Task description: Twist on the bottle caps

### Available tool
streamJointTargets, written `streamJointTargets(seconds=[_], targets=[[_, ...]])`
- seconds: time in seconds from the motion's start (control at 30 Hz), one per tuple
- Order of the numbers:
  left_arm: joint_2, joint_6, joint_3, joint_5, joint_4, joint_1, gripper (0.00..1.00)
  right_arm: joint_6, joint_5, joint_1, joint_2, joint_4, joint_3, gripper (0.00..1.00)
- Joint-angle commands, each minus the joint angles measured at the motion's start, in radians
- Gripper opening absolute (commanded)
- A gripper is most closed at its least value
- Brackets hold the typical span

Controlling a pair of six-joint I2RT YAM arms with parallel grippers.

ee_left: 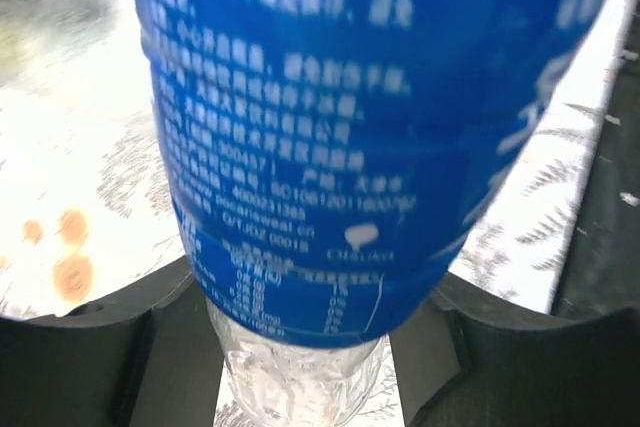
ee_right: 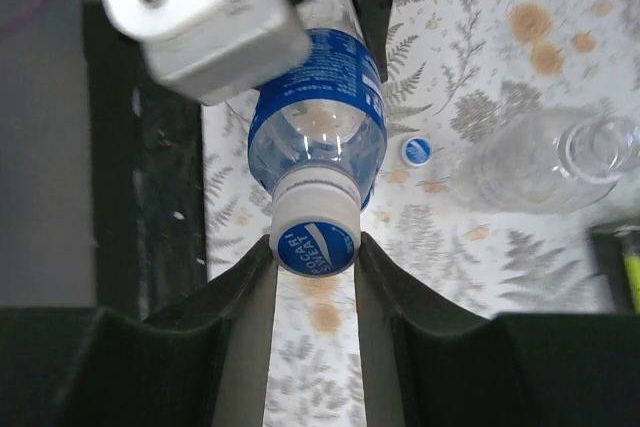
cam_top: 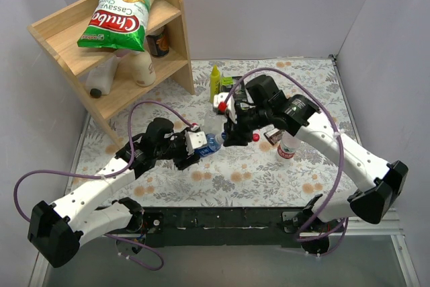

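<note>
My left gripper (cam_top: 199,144) is shut on the blue-labelled bottle (cam_top: 211,143), holding it by its lower body (ee_left: 350,97) above the table. In the right wrist view the bottle (ee_right: 320,117) points at the camera with a blue-topped cap (ee_right: 315,242) sitting on its neck. My right gripper (ee_right: 315,247) is shut on that cap, one finger touching each side. A second blue cap (ee_right: 417,151) lies on the cloth. A clear open-mouthed bottle (ee_right: 530,162) is beside it. A red cap (cam_top: 256,137) and the red-and-white-labelled bottle (cam_top: 287,144) are under my right arm.
A yellow squeeze bottle (cam_top: 215,80) stands behind the grippers. A wooden shelf (cam_top: 114,45) at the back left carries a green chips bag (cam_top: 121,15) and cream-white bottles (cam_top: 142,65). The floral cloth (cam_top: 255,173) ends at a black front rail (cam_top: 222,218).
</note>
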State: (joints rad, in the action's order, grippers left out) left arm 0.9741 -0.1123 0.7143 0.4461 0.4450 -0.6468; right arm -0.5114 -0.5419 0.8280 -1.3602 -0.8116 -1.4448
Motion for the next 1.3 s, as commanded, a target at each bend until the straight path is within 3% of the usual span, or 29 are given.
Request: streamJointTargets(seconds=[0.0,0.03,0.07,0.13,0.17,0.2,0.3,0.37,0.5,0.9,1.27], targets=[[-0.032,-0.084,0.013,-0.141,-0.215,-0.001,0.0,0.435,-0.227,-0.111,-0.063,0.031,0.04,0.01],[-0.037,-0.081,0.004,-0.139,-0.206,-0.001,0.0,0.404,-0.224,-0.112,-0.071,0.011,0.002,0.02],[-0.038,-0.076,-0.004,-0.132,-0.201,-0.001,0.0,0.363,-0.236,-0.112,-0.076,-0.003,-0.02,0.16],[-0.041,-0.054,-0.016,-0.11,-0.166,-0.001,0.0,0.172,-0.242,-0.112,-0.088,-0.062,-0.104,0.34],[-0.04,-0.037,-0.019,-0.077,-0.145,-0.001,0.0,0.099,-0.21,-0.112,-0.086,-0.134,-0.132,0.58],[-0.043,-0.023,-0.022,-0.058,-0.126,-0.001,0.0,-0.058,-0.182,-0.112,-0.083,-0.167,-0.149,0.66],[-0.057,0.065,-0.044,0.035,-0.059,-0.001,0.0,-0.26,-0.095,-0.112,-0.041,-0.224,-0.151,0.79],[-0.06,0.108,-0.052,0.075,-0.025,-0.001,0.0,-0.43,-0.104,-0.112,0.03,-0.222,-0.097,0.8],[-0.034,0.135,-0.036,0.149,0.017,-0.001,0.0,-0.57,-0.11,-0.044,0.136,-0.146,-0.011,0.8],[-0.029,0.141,-0.006,0.2,0.047,-0.001,0.0,-0.639,-0.049,0.126,0.141,-0.083,0.043,0.64],[-0.032,0.138,-0.003,0.203,0.043,-0.001,0.0,-0.619,-0.018,0.143,0.131,-0.047,0.07,0.49]])
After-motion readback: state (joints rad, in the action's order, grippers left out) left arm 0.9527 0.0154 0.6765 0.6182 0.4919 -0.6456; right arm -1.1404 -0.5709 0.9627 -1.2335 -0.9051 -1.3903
